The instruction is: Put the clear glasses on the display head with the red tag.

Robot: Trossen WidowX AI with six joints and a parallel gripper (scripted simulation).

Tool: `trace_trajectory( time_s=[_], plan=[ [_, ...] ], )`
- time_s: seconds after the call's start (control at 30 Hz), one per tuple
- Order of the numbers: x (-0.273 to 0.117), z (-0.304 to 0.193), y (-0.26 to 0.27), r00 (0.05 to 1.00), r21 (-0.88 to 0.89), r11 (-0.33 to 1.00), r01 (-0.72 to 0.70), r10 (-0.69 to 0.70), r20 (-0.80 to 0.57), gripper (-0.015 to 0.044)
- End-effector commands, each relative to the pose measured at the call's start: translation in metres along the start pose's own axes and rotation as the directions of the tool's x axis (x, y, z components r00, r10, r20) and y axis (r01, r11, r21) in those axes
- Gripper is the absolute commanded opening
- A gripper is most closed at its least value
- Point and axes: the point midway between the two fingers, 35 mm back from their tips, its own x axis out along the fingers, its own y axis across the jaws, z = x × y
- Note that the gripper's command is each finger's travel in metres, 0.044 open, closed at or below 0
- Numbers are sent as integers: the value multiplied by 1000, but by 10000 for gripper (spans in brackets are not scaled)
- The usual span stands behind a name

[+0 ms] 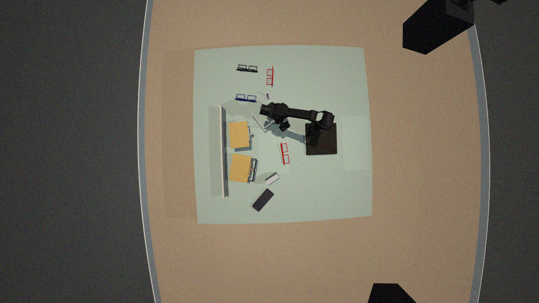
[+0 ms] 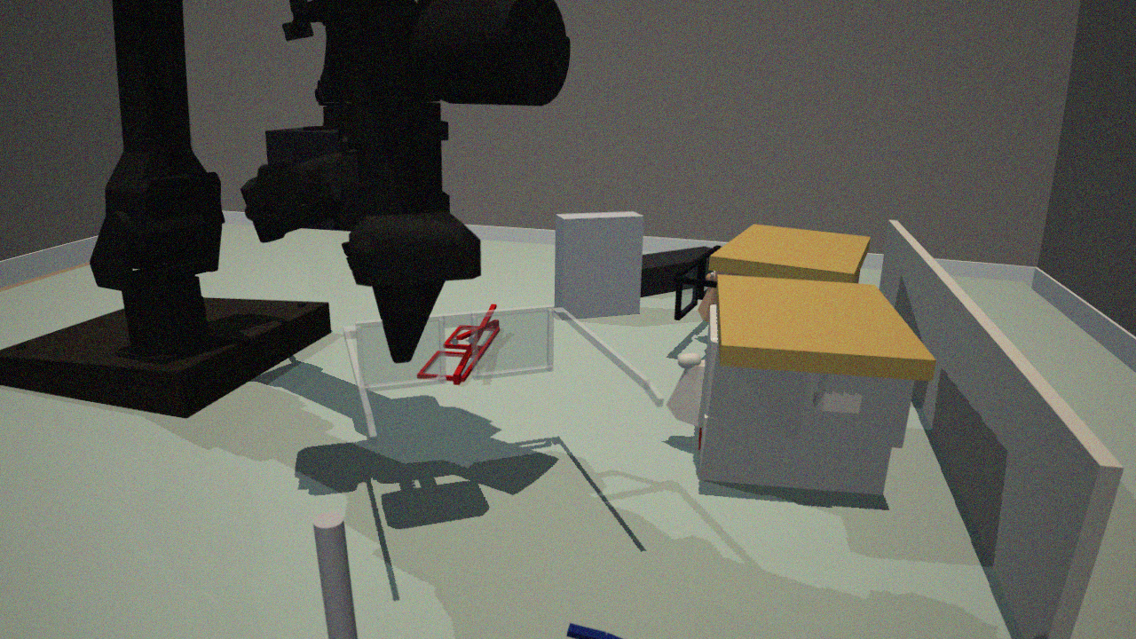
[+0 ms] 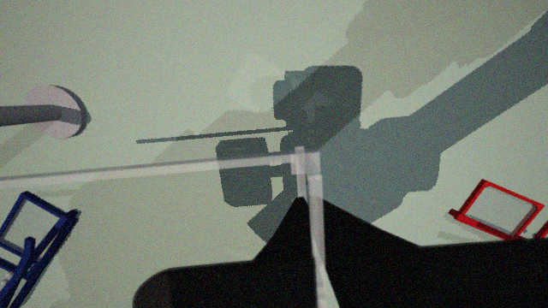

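My gripper is shut on the clear glasses and holds them above the table. In the exterior view the fingertips overlap the left lens; the lenses stand upright, and the open temples reach forward and slope down. The near head has a yellow top and a small nose, with a sliver of red tag low on its front. The glasses are apart from it, on its nose side. The other head wears black glasses. The tagged head's ears are not clear.
Red glasses lie below the held pair. A thin post and blue glasses are nearby. A wall runs behind the heads. A grey block and dark box stand beyond.
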Motion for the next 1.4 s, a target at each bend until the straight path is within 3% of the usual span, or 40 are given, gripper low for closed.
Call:
trace_trajectory(
  time_s=[0.0,1.37],
  plan=[
    [5,0,-1,1000,3,1000,5,-5,-3,0],
    [41,1,-2,1000,3,1000,5,-5,-3,0]
  ],
)
